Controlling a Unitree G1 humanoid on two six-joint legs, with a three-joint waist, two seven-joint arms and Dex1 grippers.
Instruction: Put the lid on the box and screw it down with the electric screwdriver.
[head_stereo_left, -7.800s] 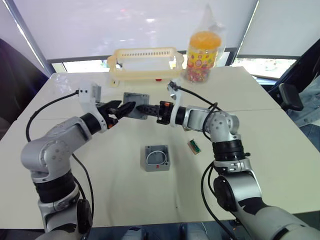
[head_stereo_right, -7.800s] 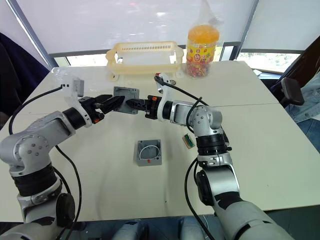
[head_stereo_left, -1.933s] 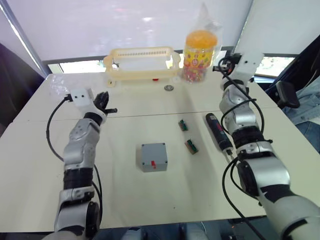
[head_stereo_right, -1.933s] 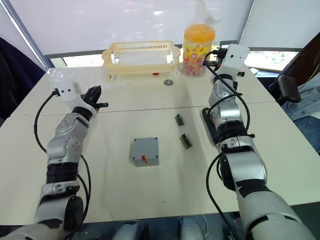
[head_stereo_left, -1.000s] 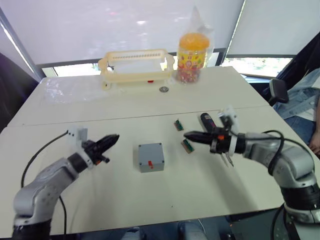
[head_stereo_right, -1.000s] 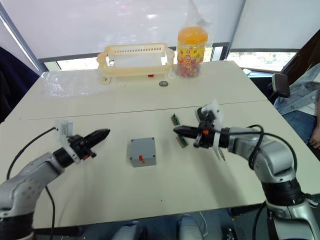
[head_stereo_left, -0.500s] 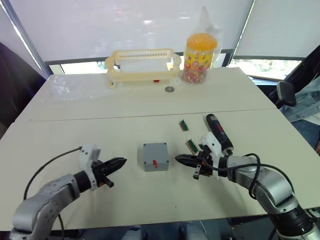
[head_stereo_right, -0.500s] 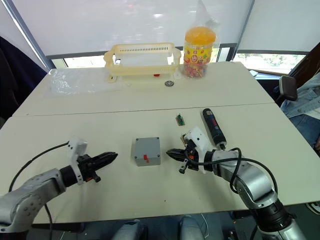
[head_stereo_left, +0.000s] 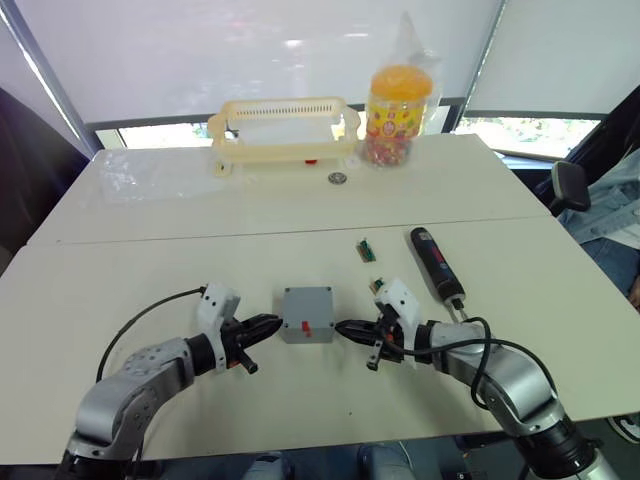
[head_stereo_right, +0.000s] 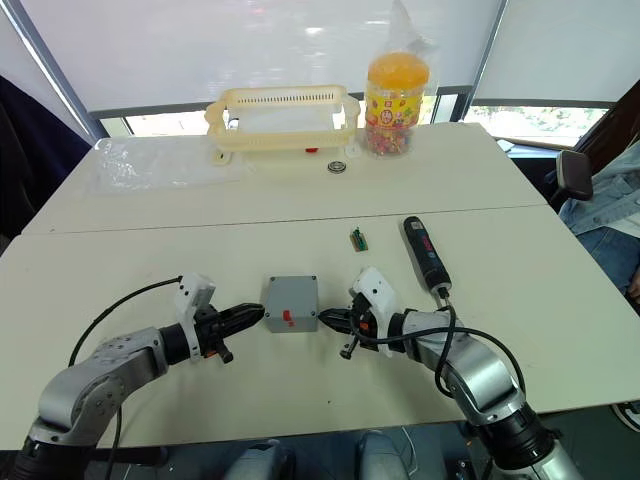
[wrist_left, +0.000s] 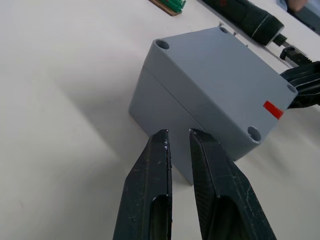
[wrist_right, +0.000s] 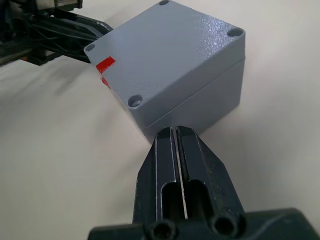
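The left gripper (wrist_left: 177, 142) lies low over the table (head_stereo_left: 150, 250), its two black fingers set apart by a narrow gap and clamped on nothing, their tips at the left wall of the box (head_stereo_left: 307, 315). The box stands near the middle of the table's near half, and the lid (wrist_right: 165, 50) sits on top of it, a seam line running round the walls below it. The lid shows round screw holes at its corners and a small red mark near one edge. The right gripper (wrist_right: 176, 137) points at the box's right wall from the opposite side, its fingers pressed together with only a hairline slit between them, holding nothing; whether the tips touch the wall cannot be told. Right of the box, a small green part (head_stereo_right: 358, 238) lies on the table farther back. The electric screwdriver (head_stereo_left: 435, 265) lies flat on the table further right, close beside the right gripper's wrist, its bit end toward the near edge. At the far side stand a cream basket (head_stereo_left: 283, 130) and, to its right, a jar with an orange lid (head_stereo_left: 395, 100) in a clear bag, with a small round object (head_stereo_left: 338, 178) on the table between them.
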